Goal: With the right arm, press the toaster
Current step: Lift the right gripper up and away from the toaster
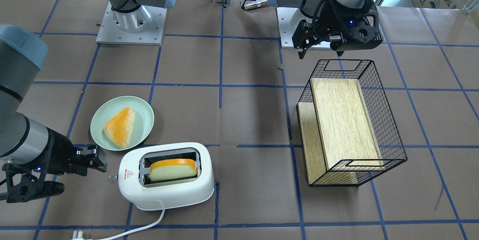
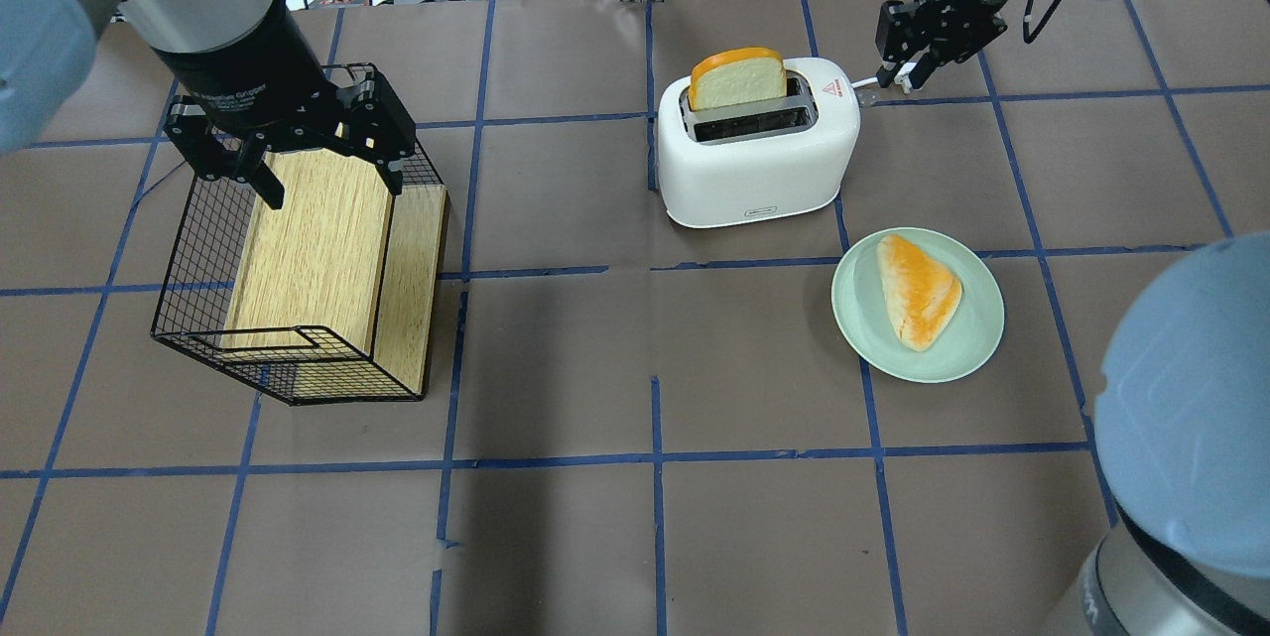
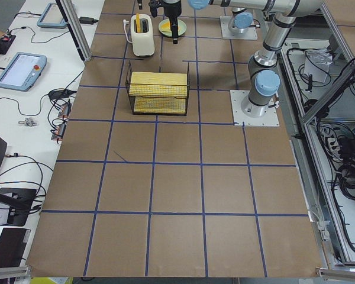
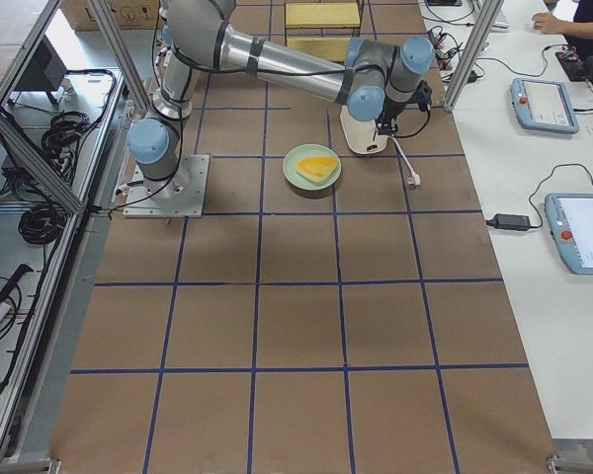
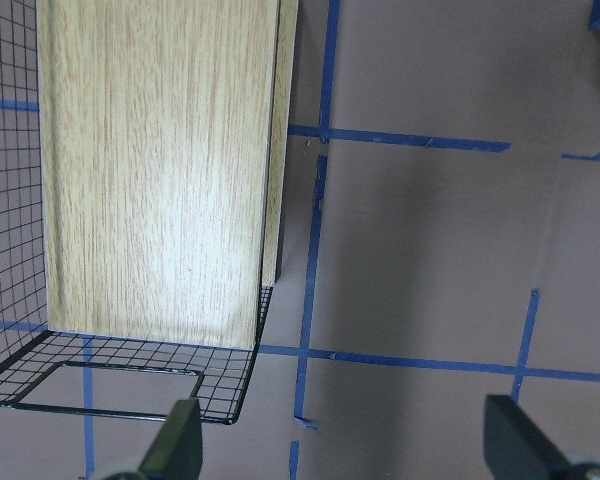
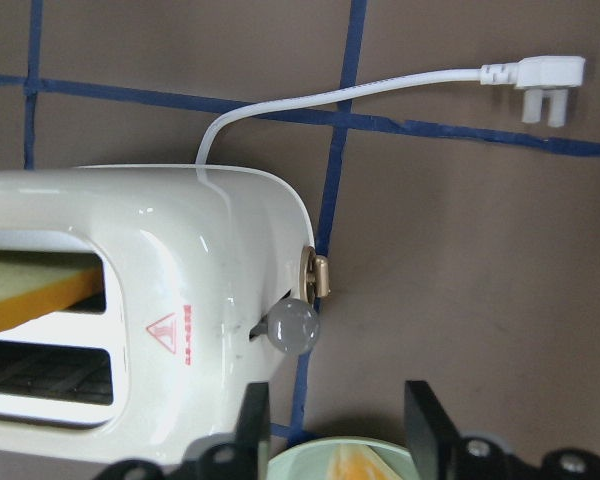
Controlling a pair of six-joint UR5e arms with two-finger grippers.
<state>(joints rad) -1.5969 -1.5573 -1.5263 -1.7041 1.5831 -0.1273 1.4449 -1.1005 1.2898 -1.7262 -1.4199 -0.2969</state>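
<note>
Right wrist-mounted view: right gripper [image 6: 338,405], jaws apart, hangs near the toaster [image 6: 180,240] at its knob [image 6: 292,325]; left gripper [image 5: 345,425], jaws apart, above the basket [image 5: 130,350]

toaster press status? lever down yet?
Done: the bread slice sits in a slot of the toaster, and the right gripper is at its end. In hand: the open jaws hover just short of the clear knob, not touching. Left: the press itself; the slice stands high.
</note>
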